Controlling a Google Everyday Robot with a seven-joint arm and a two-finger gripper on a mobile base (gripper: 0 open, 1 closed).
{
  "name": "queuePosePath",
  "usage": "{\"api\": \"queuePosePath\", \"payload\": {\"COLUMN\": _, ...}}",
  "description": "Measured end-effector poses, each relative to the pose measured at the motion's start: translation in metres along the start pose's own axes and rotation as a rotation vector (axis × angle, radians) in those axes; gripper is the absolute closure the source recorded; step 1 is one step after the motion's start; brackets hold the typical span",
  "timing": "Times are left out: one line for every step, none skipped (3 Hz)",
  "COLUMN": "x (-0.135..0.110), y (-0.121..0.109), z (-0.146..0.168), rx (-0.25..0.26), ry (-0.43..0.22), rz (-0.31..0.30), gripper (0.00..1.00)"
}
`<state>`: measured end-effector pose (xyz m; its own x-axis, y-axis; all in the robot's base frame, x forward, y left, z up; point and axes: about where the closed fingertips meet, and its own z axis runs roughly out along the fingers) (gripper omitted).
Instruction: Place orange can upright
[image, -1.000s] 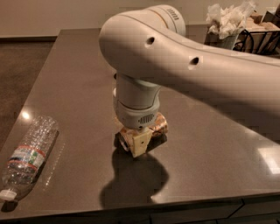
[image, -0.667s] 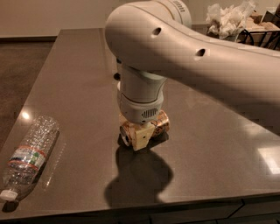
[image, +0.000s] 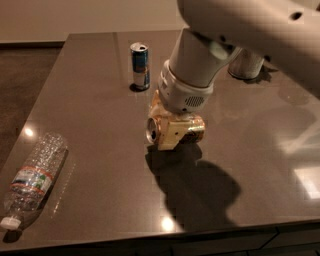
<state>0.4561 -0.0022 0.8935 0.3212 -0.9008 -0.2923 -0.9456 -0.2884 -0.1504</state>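
Observation:
The orange can (image: 196, 128) is held on its side over the middle of the dark table (image: 100, 130), its silver top (image: 151, 131) facing left. My gripper (image: 167, 135) comes down from above on the big white arm. Its cream fingers (image: 172, 136) are closed around the can's body just behind the top. The can is held a little above the tabletop, with its shadow right beneath it. Most of the can's upper side is hidden by the wrist.
A slim blue and silver can (image: 140, 65) stands upright behind and to the left of the gripper. A silver can-like object (image: 246, 65) stands at the back right, partly hidden by the arm. A clear plastic water bottle (image: 32, 180) lies near the front left edge.
The arm has swung up and to the right, uncovering the blue and silver can and the can's silver top. The gripper stays on the orange can.

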Motion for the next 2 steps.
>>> {"api": "queuePosePath", "payload": {"x": 0.004, "y": -0.010, "z": -0.019, "rx": 0.035, "ry": -0.193, "rz": 0.132, "gripper": 1.00}}
{"api": "queuePosePath", "payload": {"x": 0.005, "y": -0.014, "z": -0.034, "rx": 0.078, "ry": -0.381, "rz": 0.240, "gripper": 1.00}}
